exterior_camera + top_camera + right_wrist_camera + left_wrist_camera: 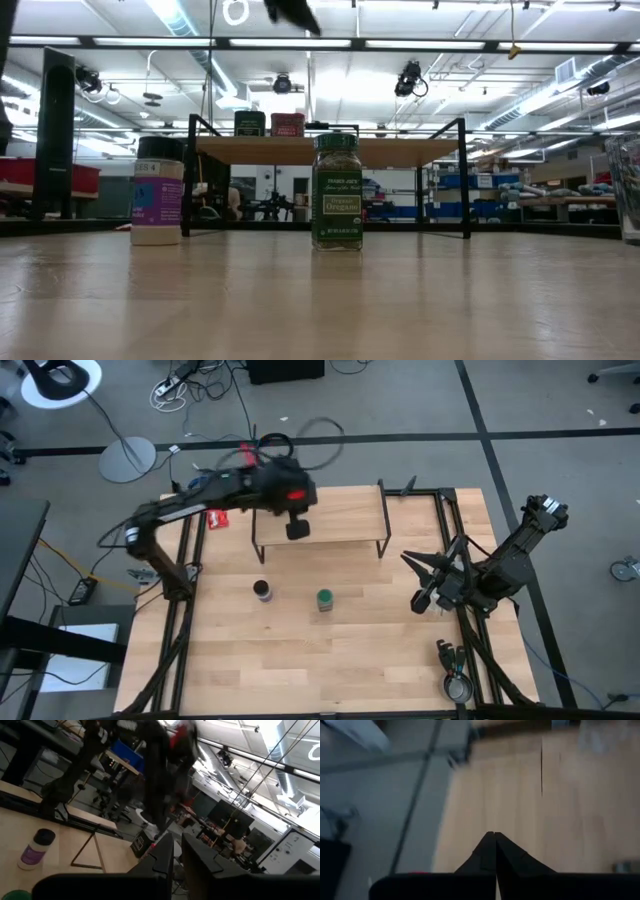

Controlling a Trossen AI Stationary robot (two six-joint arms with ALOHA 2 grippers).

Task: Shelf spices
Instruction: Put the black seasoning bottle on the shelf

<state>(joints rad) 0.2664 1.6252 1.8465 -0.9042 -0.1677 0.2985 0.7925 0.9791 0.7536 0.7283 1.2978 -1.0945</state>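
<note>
Left hand [297, 529] shut above shelf [340, 520]; 2 jars stand nearer front.

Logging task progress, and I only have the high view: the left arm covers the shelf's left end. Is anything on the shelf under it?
Observer: Yes. The low view shows a dark olive tin and a red tin side by side on the shelf plank.
Operator: Is the left gripper carrying anything?
Observer: No. Its wrist view shows the left gripper shut, with nothing between the fingers.
Operator: Are the two jars on the table upright?
Observer: Yes. In the low view the green jar and the purple-labelled jar both stand upright in front of the shelf.
</note>
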